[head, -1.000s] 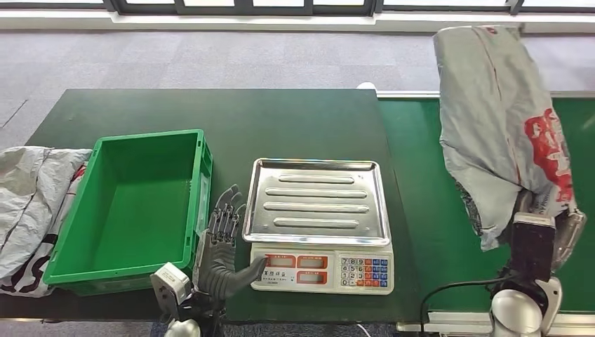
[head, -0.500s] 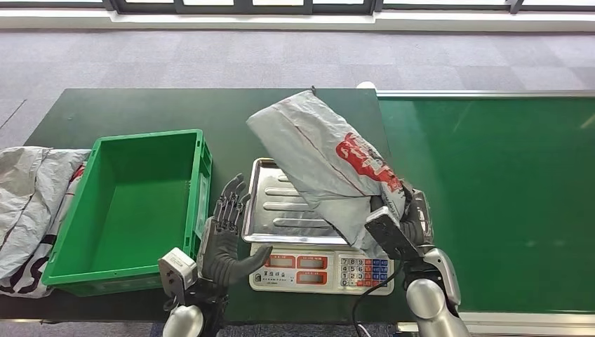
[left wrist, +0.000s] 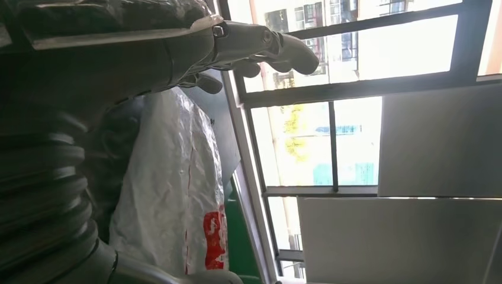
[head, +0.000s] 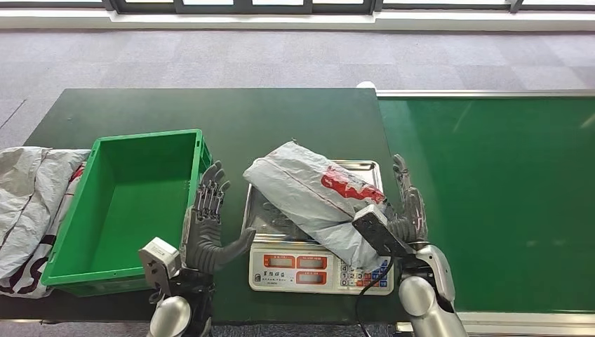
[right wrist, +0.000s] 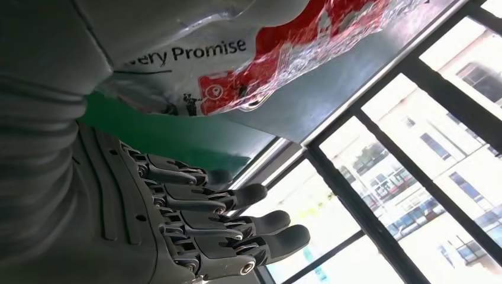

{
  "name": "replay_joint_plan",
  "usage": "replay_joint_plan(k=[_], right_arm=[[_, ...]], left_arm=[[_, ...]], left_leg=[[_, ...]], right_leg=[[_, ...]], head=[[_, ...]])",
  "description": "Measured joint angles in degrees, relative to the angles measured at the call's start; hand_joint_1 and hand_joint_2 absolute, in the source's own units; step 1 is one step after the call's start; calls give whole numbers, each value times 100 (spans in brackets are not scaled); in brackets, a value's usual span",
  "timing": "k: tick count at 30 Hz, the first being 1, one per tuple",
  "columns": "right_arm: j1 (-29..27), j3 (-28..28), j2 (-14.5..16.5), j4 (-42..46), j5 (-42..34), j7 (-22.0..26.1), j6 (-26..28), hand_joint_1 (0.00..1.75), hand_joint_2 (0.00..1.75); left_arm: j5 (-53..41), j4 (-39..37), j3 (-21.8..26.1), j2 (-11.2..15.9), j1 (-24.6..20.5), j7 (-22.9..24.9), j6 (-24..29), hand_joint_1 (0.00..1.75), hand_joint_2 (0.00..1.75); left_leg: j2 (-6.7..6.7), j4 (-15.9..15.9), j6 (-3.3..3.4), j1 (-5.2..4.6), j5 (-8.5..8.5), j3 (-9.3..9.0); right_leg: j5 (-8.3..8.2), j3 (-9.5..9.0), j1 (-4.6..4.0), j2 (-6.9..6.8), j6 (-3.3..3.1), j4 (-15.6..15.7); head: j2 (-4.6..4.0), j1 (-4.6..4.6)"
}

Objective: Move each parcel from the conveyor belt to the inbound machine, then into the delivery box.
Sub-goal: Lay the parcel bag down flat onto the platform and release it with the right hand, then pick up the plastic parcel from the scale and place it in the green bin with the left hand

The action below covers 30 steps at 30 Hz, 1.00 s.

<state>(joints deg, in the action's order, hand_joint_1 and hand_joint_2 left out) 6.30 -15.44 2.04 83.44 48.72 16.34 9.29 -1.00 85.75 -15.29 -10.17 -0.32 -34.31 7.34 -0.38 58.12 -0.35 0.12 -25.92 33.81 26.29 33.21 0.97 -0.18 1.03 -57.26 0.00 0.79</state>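
Since the parcel (head: 316, 200) lies across the scale (head: 319, 267) for weighing, I keep both hands spread and holding nothing: left hand (head: 207, 225) at its nine o'clock, right hand (head: 407, 207) at three; the box (head: 67, 239) waits beyond the left.

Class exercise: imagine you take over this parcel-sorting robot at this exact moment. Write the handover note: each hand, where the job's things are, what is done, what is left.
Right hand: open, fingers spread, beside the parcel, at its right edge.
Left hand: open, holding nothing, between the green box and the scale.
The parcel lies across the scale's tray, off the conveyor belt, overhanging the keypad.
Done: belt to scale.
Left: move the parcel into the green box, which has nothing in it. More grey bags lie left of the box.
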Motion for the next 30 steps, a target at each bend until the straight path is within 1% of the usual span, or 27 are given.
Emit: replay_joint_plan(k=[3,9,12,14,15,17,19,20,22,23,25,27,30], right_arm=[[-104,113,-21,143,53,12,136,0,175],[-203,228,-50,297,51,25,215,0,175],[-370,345,-59,496,-197,211,620,0,175],[-627,562,-58,818,-598,478,984,0,175],[-810,722,-55,1040,-917,698,1168,0,175],[-1225,1094,-8,1514,-1744,1343,1603,0,175],[-1618,1502,110,2012,-2740,1969,2099,0,175],[-1784,1681,180,2251,-3209,2154,2315,0,175],[-2044,1973,313,2719,-3958,2314,2587,0,175],[-2132,2075,367,2900,-4197,2343,2616,0,175],[-2210,2216,443,3125,-4411,2366,2463,0,175],[-2180,2287,507,3186,-4444,2373,2157,0,175],[-1974,2311,616,3105,-4348,2370,1775,0,175]], left_arm=[[-28,37,26,-2,49,2,0,0,175],[-55,69,32,-4,83,1,0,0,175],[-141,119,32,-5,118,-5,0,0,175],[-278,197,32,-6,157,-7,0,0,175],[-378,246,32,-6,171,3,-1,0,175],[-615,349,32,-6,178,51,-7,0,175],[-917,429,32,-6,135,162,-16,0,175],[-1075,445,31,-5,84,240,-18,0,175],[-1435,437,20,-4,-83,458,-17,0,175],[-1634,415,3,-4,-198,588,-17,0,175],[-2056,328,-63,-11,-471,886,-33,0,175],[-2540,122,-168,-55,-832,1273,-82,0,175],[-3287,-395,-358,-197,-1454,1814,-119,0,175]], left_leg=[[1,0,0,0,0,3],[5,0,0,0,0,2],[0,2,0,0,0,2],[-7,2,1,0,-1,5],[-10,3,2,-1,-2,7],[-14,3,3,-1,-8,12],[-16,3,2,-3,-16,14],[-14,3,1,-3,-18,14],[-6,2,-2,-3,-21,12],[-1,2,-4,-3,-22,11],[7,2,-8,-2,-21,7],[9,2,-6,-2,-12,6],[10,2,-5,-2,7,9]], right_leg=[[0,1,0,1,0,0],[0,5,0,3,0,1],[0,5,0,-3,0,1],[2,7,0,-10,-1,2],[4,7,1,-14,-1,2],[10,7,1,-19,-3,2],[14,9,2,-20,-5,2],[15,11,2,-19,-6,3],[16,14,3,-12,-8,2],[16,15,2,-8,-9,2],[12,17,2,0,-12,2],[2,17,1,2,-12,1],[-17,17,2,3,-10,1]], head=[[0,0],[0,0],[0,0],[0,0],[0,0],[0,-1],[0,-1],[0,-1],[0,-1],[0,-2],[0,-1],[0,-1],[0,-1]])
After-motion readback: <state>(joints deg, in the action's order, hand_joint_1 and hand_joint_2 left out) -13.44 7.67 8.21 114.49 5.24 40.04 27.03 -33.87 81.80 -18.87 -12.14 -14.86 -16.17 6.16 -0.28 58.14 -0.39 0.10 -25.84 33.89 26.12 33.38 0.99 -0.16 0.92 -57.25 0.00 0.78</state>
